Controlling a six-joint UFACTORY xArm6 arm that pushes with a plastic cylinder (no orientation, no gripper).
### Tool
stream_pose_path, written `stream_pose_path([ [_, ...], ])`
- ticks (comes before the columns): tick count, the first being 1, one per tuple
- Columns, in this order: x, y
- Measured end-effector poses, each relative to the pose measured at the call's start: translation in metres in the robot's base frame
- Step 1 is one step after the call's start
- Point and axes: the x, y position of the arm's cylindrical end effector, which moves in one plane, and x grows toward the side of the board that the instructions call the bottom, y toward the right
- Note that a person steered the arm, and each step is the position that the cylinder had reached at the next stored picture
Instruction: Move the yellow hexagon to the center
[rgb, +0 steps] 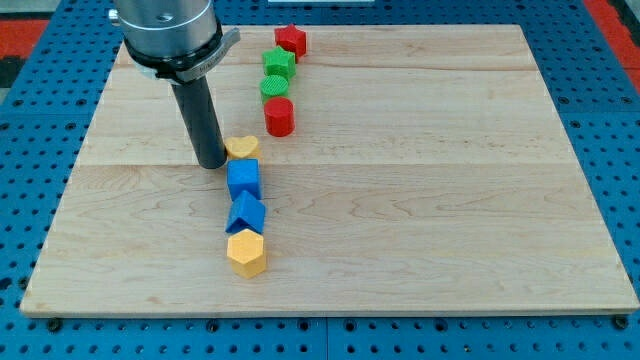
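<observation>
The yellow hexagon (246, 253) lies near the view's bottom, left of the board's middle. It is the lowest of a short column: above it a blue triangular block (246, 214), then a blue cube (243, 180), then a small yellow heart-like block (241, 148). My tip (211, 163) rests on the board just left of the small yellow block, touching or almost touching it. The tip is well above and left of the yellow hexagon, with the two blue blocks between.
A second column runs near the view's top: a red block (291, 40), a green block (278, 64), a green cylinder (274, 87), and a red cylinder (279, 116). The wooden board (450, 180) sits on a blue perforated table.
</observation>
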Motion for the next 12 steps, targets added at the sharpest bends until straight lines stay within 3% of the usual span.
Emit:
stream_pose_path([
  [1,0.000,0.000],
  [3,0.119,-0.002],
  [4,0.161,-0.001],
  [5,0.169,0.042],
  [7,0.122,0.129],
  [8,0.153,0.106],
  [9,0.150,0.037],
  [10,0.118,0.034],
  [11,0.084,0.102],
  [12,0.080,0.158],
])
